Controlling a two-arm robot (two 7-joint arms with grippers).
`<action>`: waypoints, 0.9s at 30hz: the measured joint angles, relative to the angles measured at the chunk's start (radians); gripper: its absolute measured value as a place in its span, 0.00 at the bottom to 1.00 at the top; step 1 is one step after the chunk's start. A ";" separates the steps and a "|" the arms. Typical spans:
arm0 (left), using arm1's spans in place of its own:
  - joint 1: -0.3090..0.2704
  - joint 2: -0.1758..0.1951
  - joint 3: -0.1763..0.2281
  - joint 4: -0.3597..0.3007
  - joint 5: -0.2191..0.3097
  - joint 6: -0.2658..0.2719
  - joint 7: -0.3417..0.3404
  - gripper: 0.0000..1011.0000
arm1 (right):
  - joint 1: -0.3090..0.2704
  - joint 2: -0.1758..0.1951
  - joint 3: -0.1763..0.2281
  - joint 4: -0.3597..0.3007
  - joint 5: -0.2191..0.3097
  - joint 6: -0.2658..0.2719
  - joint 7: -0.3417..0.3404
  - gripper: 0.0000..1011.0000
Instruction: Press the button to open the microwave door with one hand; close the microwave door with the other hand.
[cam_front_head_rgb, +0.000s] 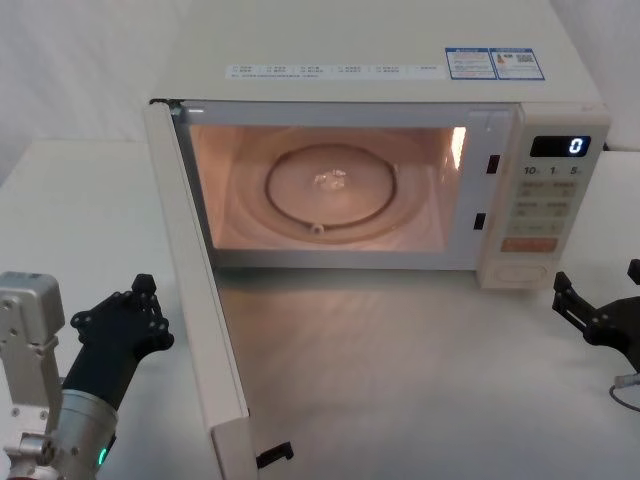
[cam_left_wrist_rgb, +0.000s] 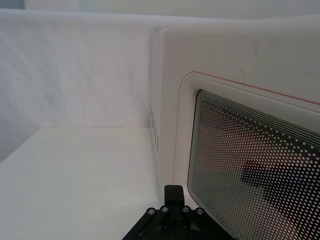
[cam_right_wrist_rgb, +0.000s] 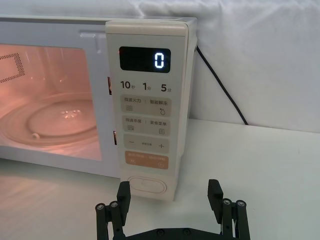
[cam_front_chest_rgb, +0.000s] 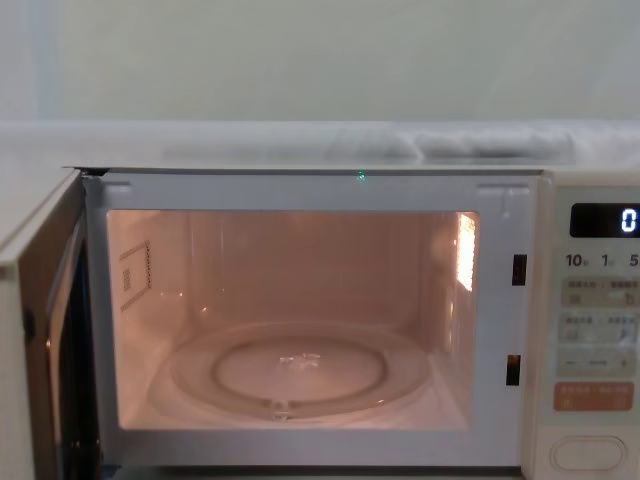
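The left gripper (cam_front_head_rgb: 140, 300) is sitting at the lower left of the head view, its black fingers pointing up and to the right, closed together. Behind it, the thick silver-white left arm (cam_front_head_rgb: 70, 425) is running down to the bottom edge, a green light glowing on its ring. The right gripper (cam_front_head_rgb: 590, 300) is showing at the right edge, fingers (cam_right_wrist_rgb: 216, 192) spread wide apart.

Left pincer (cam_front_head_rgb: 143, 300) left of microwave door (cam_front_head_rgb: 200, 300)

Head above, chest level; shared microwave (cam_front_head_rgb: 400, 150)
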 joint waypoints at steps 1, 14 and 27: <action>0.000 0.000 0.000 0.000 0.000 0.000 0.000 0.00 | 0.000 0.000 0.000 0.000 0.000 0.000 0.000 0.99; 0.000 0.000 0.000 0.000 0.000 0.000 0.000 0.00 | 0.000 0.000 0.000 0.000 0.000 0.000 0.000 0.99; 0.000 0.000 0.000 0.000 0.000 0.000 0.000 0.00 | 0.000 0.000 0.000 0.000 0.000 0.000 0.000 0.99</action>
